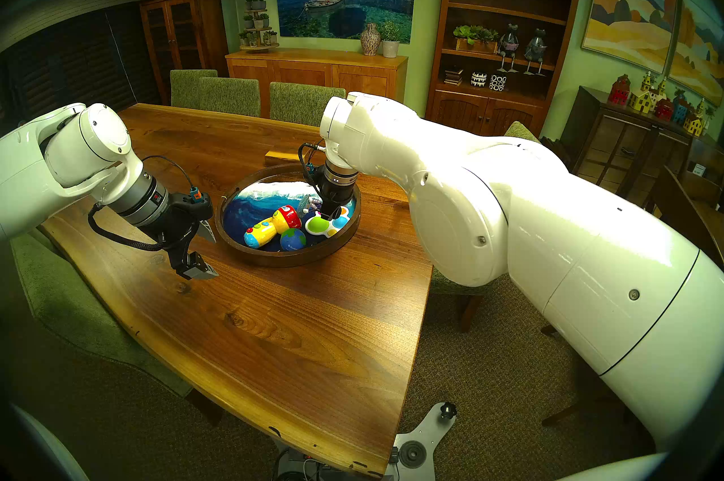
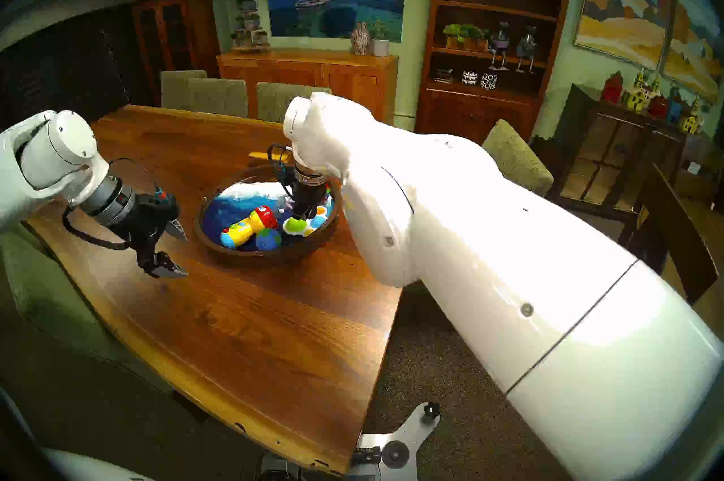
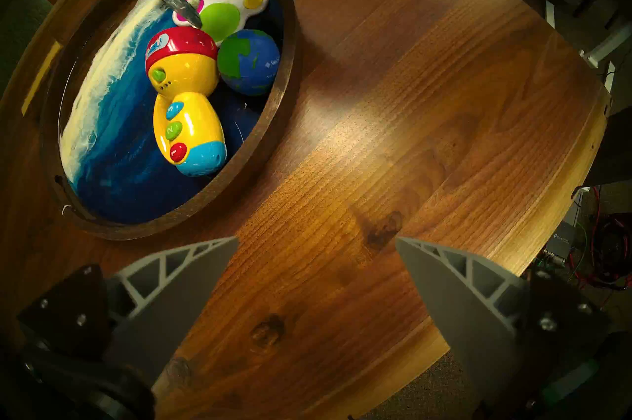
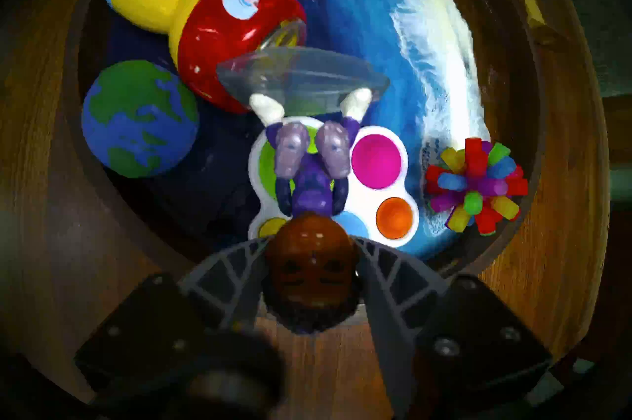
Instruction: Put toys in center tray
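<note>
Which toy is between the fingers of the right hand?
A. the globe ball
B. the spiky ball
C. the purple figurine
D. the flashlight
C: in the right wrist view the figurine hangs head-first between the right hand fingers, above the popper in the tray.

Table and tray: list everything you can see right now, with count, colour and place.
tray: one, dark wood rim, blue-white wave floor, table centre
flashlight: one, yellow, red head, lying in tray
globe ball: one, blue-green, in tray beside flashlight's head
popper: one, white, coloured bubbles, in tray
spiky ball: one, rainbow, by tray's rim
figurine: one, purple, dark hair, over popper, head between right jaws
wooden block: one, behind tray
table: one, brown wood
chairs: green, around the table
left gripper: jaws open, beside tray
right gripper: over tray
</note>
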You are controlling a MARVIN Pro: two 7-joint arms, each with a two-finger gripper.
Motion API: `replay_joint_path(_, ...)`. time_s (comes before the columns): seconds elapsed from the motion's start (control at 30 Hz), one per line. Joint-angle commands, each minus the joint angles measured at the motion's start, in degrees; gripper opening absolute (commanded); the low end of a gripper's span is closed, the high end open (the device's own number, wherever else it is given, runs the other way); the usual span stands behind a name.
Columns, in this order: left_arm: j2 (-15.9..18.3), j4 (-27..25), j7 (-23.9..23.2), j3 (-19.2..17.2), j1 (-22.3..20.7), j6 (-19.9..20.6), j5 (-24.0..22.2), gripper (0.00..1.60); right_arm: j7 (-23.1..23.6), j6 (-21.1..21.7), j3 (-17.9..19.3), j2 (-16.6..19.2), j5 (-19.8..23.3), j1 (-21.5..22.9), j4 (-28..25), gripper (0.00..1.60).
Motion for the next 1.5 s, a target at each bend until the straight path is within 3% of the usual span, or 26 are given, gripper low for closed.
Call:
replay_joint_path(0.0, -0.1, 0.1, 0.2, -1.3, -1.4, -0.1, 0.0, 1.60, -1.5, -0.8, 0.1, 0.4, 0.2, 1.0, 1.5, 0.75)
replay_joint_path(0.1, -0.1, 0.1, 0.2, -1.3, -1.4, -0.1, 0.0, 1.60, -1.8, -1.1, 0.2, 0.5, 0.3, 0.7, 1.5, 0.66)
replay_joint_path(0.17, -0.1, 0.1, 0.2, -1.3, -1.4, -0.1, 0.0, 1.60, -2.1, -1.3, 0.3, 0.6, 0.4, 0.5, 1.6, 0.68)
replay_joint_path(0.37, -0.1, 0.1, 0.2, -1.4, -1.4, -0.1, 0.0, 1.60, -2.2, -1.4, 0.2, 0.7, 0.4, 1.3, 1.6, 0.99)
replay_joint_path(0.4, -0.1, 0.1, 0.2, -1.4, -1.5, -0.1, 0.0, 1.60, -2.1, -1.3, 0.2, 0.7, 0.3, 1.5, 1.6, 1.14)
replay_joint_path(0.47, -0.1, 0.1, 0.2, -1.4, -1.5, -0.1, 0.0, 1.60, -1.8, -1.2, 0.1, 0.8, 0.3, 2.2, 1.6, 1.30)
replay_joint_path(0.7, -0.1, 0.1, 0.2, -1.5, -1.5, -0.1, 0.0, 1.60, 0.5, -0.1, -0.4, 1.3, -0.1, 5.5, 1.5, 1.52)
replay_joint_path(0.9, -0.1, 0.0, 0.1, -1.5, -1.6, -0.1, -0.1, 1.60, 3.3, 1.0, -1.2, 1.7, -0.5, 7.1, 1.5, 1.57)
replay_joint_path(0.97, -0.1, 0.0, 0.1, -1.5, -1.6, -0.1, -0.1, 1.60, 6.5, 2.1, -1.5, 1.8, -0.9, 9.4, 1.3, 1.59)
replay_joint_path(1.1, -0.1, 0.0, 0.1, -1.6, -1.6, -0.1, -0.1, 1.60, 10.4, 3.3, -2.9, 2.0, -2.1, 9.8, 1.5, 1.60)
replay_joint_path(1.17, 0.0, 0.0, 0.1, -1.6, -1.6, -0.1, -0.1, 1.60, 14.7, 4.3, -3.9, 2.0, -3.1, 11.6, 0.9, 1.60)
replay_joint_path(1.43, 0.0, 0.0, 0.0, -1.7, -1.7, -0.1, -0.1, 1.60, 23.2, 5.0, -6.1, 2.2, -5.1, 13.5, -2.5, 1.60)
replay_joint_path(1.47, 0.0, 0.0, 0.0, -1.7, -1.8, -0.1, -0.1, 1.60, 22.4, 5.4, -6.6, 1.9, -5.6, 13.2, -2.6, 1.60)
